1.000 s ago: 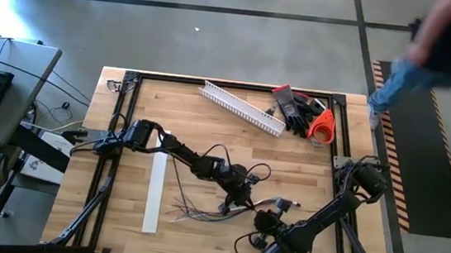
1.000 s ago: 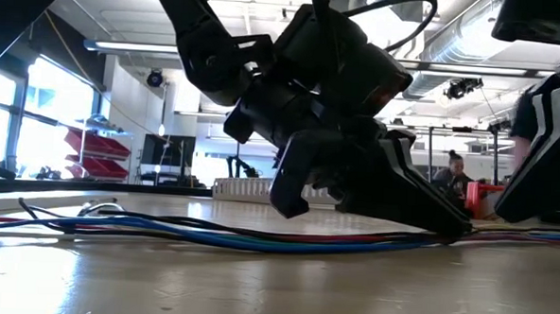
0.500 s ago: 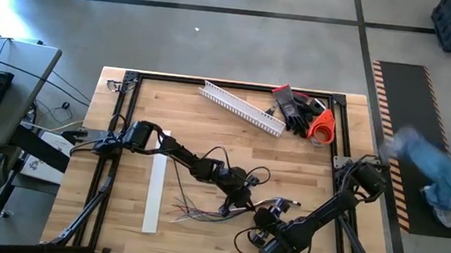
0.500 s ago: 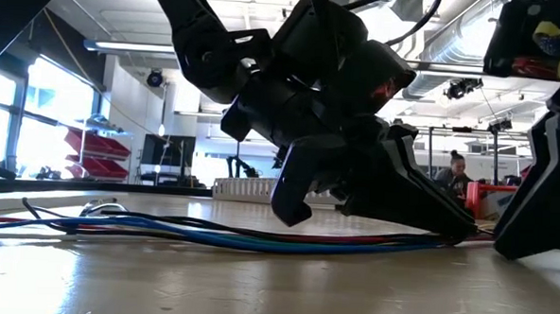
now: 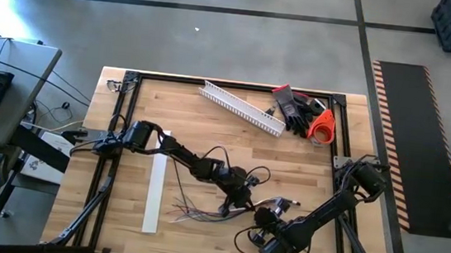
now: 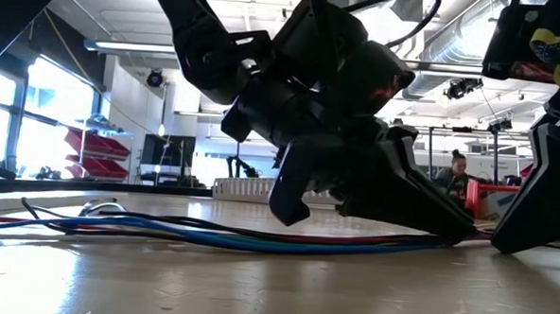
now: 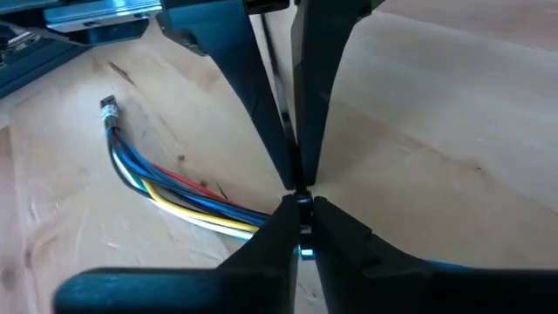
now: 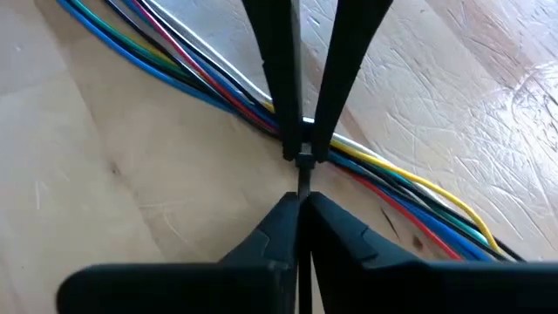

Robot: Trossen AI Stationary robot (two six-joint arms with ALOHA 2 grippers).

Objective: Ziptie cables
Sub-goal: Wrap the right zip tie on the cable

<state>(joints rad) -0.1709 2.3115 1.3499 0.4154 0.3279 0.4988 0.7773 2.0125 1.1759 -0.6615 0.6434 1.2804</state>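
We have both pincers meeting over the cables (image 5: 205, 213), which lie fanned on the tabletop (image 5: 210, 117) toward its near edge, right of the flat white strip (image 5: 155, 190); the left pincer (image 5: 245, 201) is down at the bundle's right end, its fingers pinched together on what looks like a thin tie tail, though we cannot make out the tie itself; the right pincer (image 5: 268, 222) comes in from the near right corner, fingers closed tip to tip against the left one's, and in its wrist view the closed tips (image 8: 299, 174) sit right over the crossing wires (image 8: 209, 83).

To do this step well, we judge that one pincer should keep the bundle gathered and low while the other draws the tail straight along its own line; a sideways pull would likely splay the loose ends or drag the wires across the wood.

Compared with a second ago, the right arm has shifted slightly toward the left pincer, and in the low view its dark finger (image 6: 534, 201) now stands at the right edge, close by the wires; the person walking past the tabletop's right side has gone; the slotted channel (image 5: 240, 107) and gloves (image 5: 298, 108) at the far edge have not moved.
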